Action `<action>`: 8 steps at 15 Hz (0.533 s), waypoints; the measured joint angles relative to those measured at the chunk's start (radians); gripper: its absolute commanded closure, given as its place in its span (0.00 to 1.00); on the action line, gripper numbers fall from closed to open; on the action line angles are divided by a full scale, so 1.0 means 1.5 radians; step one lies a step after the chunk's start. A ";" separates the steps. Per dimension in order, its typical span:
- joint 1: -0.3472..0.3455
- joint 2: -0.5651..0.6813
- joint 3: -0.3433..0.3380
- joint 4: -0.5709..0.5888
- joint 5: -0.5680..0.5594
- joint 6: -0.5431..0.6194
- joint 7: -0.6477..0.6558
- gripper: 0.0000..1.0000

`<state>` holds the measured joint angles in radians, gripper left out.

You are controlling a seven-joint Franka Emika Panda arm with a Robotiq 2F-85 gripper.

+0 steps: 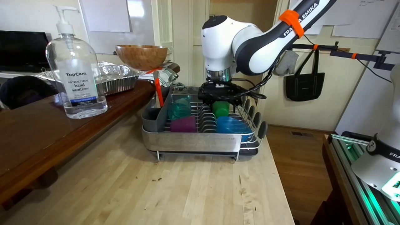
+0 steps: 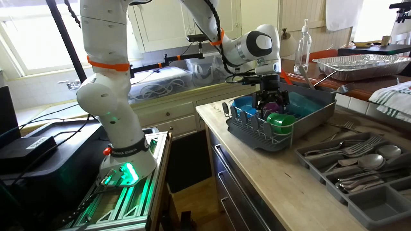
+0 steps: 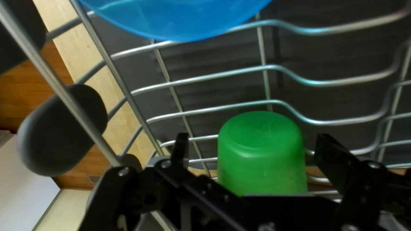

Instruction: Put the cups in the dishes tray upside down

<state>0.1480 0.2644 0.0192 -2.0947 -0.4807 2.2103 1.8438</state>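
Observation:
The dishes tray point(image 1: 192, 142), a silver wire rack, stands on the counter; its wires point(image 3: 205, 78) fill the wrist view. A green cup point(image 2: 281, 124) lies on its side in it, base facing inward; it also shows in the wrist view point(image 3: 260, 154). My gripper point(image 3: 252, 140) is open above the rack, its fingers apart from the cup, one at each side in the wrist view. A magenta cup point(image 1: 183, 124) and a teal cup point(image 1: 180, 108) lie in the rack. A blue cup or bowl point(image 1: 233, 126) sits tilted by the prongs; its rim point(image 3: 186, 22) is at the wrist view's top.
A grey utensil holder point(image 1: 153, 120) with an orange-handled tool is on the rack's side. A cutlery tray point(image 2: 377, 205) and loose forks point(image 2: 343, 128) lie beside the rack. A pump bottle point(image 1: 79, 84), foil tray point(image 2: 362, 69) and brown bowl point(image 1: 142, 57) stand on the raised ledge.

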 measured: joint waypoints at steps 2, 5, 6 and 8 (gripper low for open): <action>0.003 0.005 -0.002 0.000 -0.008 0.001 0.000 0.28; 0.008 0.011 -0.004 0.000 -0.014 0.001 0.001 0.51; 0.010 0.012 -0.006 0.000 -0.015 0.001 0.002 0.58; 0.012 0.011 -0.008 0.001 -0.016 0.001 0.008 0.58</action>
<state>0.1662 0.2807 0.0078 -2.0938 -0.5042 2.2126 1.8557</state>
